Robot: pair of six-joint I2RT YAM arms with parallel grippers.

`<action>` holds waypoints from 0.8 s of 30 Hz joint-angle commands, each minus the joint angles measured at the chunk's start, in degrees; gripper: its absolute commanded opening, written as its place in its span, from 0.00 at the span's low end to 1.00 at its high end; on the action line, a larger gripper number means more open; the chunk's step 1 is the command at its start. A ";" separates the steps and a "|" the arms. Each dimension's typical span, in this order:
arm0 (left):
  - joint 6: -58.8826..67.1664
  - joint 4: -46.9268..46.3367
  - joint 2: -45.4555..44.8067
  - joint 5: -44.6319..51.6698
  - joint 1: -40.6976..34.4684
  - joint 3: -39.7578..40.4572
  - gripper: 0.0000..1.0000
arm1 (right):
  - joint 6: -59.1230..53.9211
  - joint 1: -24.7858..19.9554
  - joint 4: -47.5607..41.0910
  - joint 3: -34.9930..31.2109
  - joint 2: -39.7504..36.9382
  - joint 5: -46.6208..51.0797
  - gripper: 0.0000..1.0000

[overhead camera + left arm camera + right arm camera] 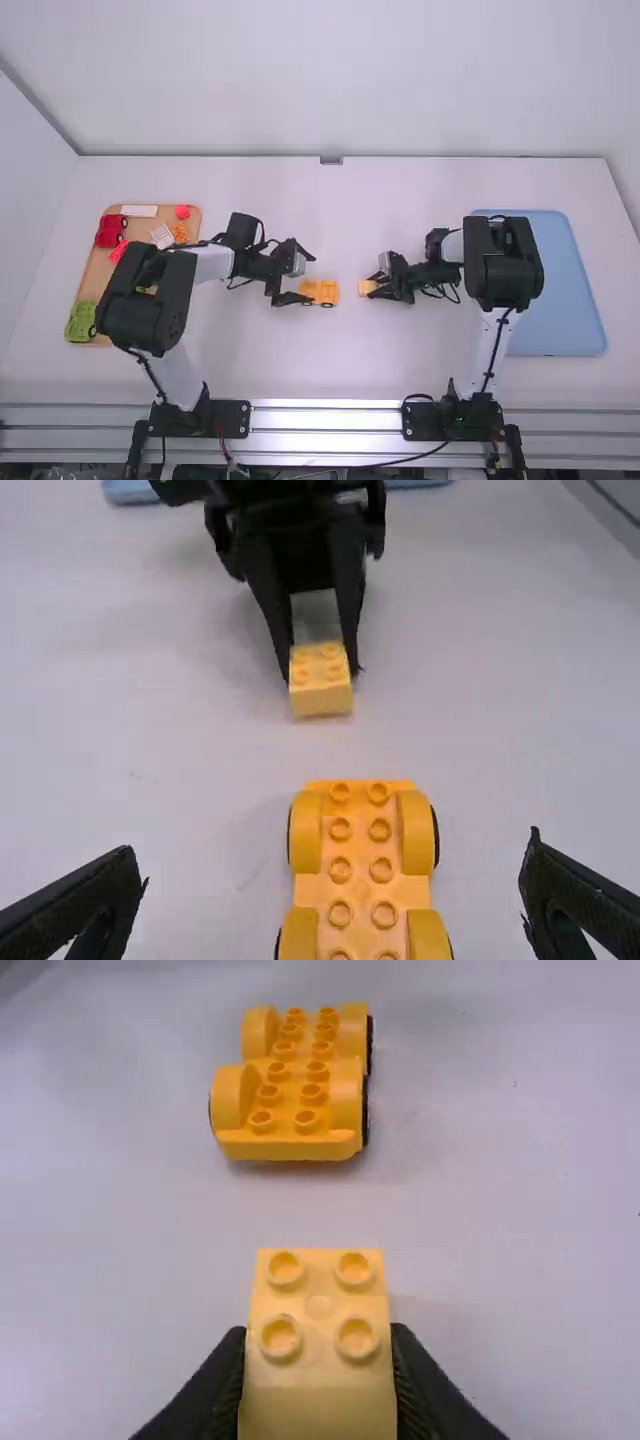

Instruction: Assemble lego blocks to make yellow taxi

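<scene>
The left gripper (309, 278) is beside the yellow wheeled base (322, 292) in the high view, one finger close to its near left corner. In the left wrist view the left gripper (334, 872) stands open, its fingers wide apart, with the studded base (361, 870) lying between and below them. My right gripper (373, 286) is a short way right of the base. It is shut on a small yellow block (366, 288). The right wrist view has the right gripper (319, 1360) clamping this block (318, 1305), studs up, apart from the base (290, 1147).
On the far left lies a wooden tray (93, 275) with a red car (110, 231), a green car (81, 322) and several small pieces. A blue tray (570, 290) rests at the right, partly beneath the right arm.
</scene>
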 commanded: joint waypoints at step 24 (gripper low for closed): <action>1.01 11.08 14.51 1.49 -1.53 -1.18 0.53 | -10.29 3.72 -29.77 23.26 0.09 -2.08 0.19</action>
